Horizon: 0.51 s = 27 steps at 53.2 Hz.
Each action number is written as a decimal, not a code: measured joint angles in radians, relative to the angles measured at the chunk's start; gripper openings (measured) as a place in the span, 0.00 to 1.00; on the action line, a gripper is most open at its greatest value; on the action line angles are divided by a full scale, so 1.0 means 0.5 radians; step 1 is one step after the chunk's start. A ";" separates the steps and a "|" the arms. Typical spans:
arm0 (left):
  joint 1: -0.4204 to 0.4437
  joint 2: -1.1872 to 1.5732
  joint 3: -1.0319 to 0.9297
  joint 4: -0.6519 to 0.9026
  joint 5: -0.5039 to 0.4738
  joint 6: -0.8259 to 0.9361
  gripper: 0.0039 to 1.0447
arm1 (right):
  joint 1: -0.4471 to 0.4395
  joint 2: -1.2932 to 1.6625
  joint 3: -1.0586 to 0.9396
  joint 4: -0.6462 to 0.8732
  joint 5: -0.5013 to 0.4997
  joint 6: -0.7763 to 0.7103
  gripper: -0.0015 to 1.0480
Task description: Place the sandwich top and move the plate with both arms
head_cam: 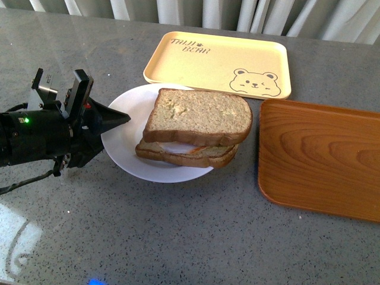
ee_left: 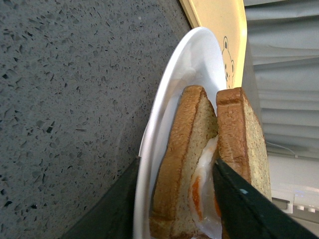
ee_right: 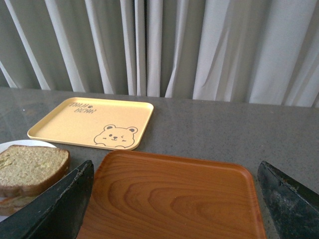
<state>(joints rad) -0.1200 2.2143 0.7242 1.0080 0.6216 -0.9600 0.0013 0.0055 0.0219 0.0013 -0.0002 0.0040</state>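
I log left arm lying low, left gripper parted astride the plate rim; right gripper spread wide, well apart from the plate.

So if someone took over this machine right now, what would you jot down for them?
Left gripper: open, jaws either side of the rim of the plate, not closed on it.
Right gripper: open, holding nothing, facing the wooden tray.
Sandwich top: lying on the egg slice on the plate, a bit askew.
Done: top placed.
Left: both grippers take the plate and move it.
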 joint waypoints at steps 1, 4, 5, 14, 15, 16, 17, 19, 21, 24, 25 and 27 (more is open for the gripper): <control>0.001 0.000 0.000 0.000 0.000 0.000 0.27 | 0.000 0.000 0.000 0.000 0.000 0.000 0.91; 0.002 0.000 0.000 -0.001 0.001 0.000 0.16 | 0.000 0.000 0.000 0.000 0.000 0.000 0.91; 0.002 0.000 0.000 -0.001 0.002 0.000 0.13 | 0.000 0.000 0.000 0.000 0.000 0.000 0.91; 0.001 0.016 0.000 -0.001 0.008 0.004 0.02 | 0.000 0.000 0.000 0.000 0.000 0.000 0.91; 0.002 0.019 0.000 -0.001 0.009 0.003 0.02 | 0.000 0.000 0.000 0.000 0.000 0.001 0.91; 0.001 0.024 0.000 -0.001 0.013 0.002 0.02 | 0.000 0.000 0.000 0.000 0.000 0.000 0.91; 0.001 0.024 0.000 -0.001 0.014 0.002 0.02 | 0.000 0.000 0.000 0.000 0.000 0.000 0.91; 0.001 0.027 0.000 -0.001 0.014 -0.001 0.02 | 0.000 0.000 0.000 0.000 0.000 0.000 0.91; 0.001 0.027 0.000 -0.001 0.014 -0.005 0.02 | 0.000 0.000 0.000 0.000 0.000 0.000 0.91; 0.001 0.021 0.000 -0.001 0.015 -0.014 0.02 | 0.000 0.000 0.001 0.000 0.000 0.000 0.91; 0.001 0.018 0.000 -0.001 0.014 -0.014 0.02 | 0.000 0.000 0.000 0.000 0.000 0.000 0.91; 0.002 0.008 0.000 -0.009 0.014 -0.018 0.02 | 0.000 0.000 0.000 0.000 0.000 0.000 0.91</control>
<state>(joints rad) -0.1192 2.2181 0.7242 1.0035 0.6289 -0.9688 0.0013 0.0055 0.0219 0.0013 -0.0002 0.0040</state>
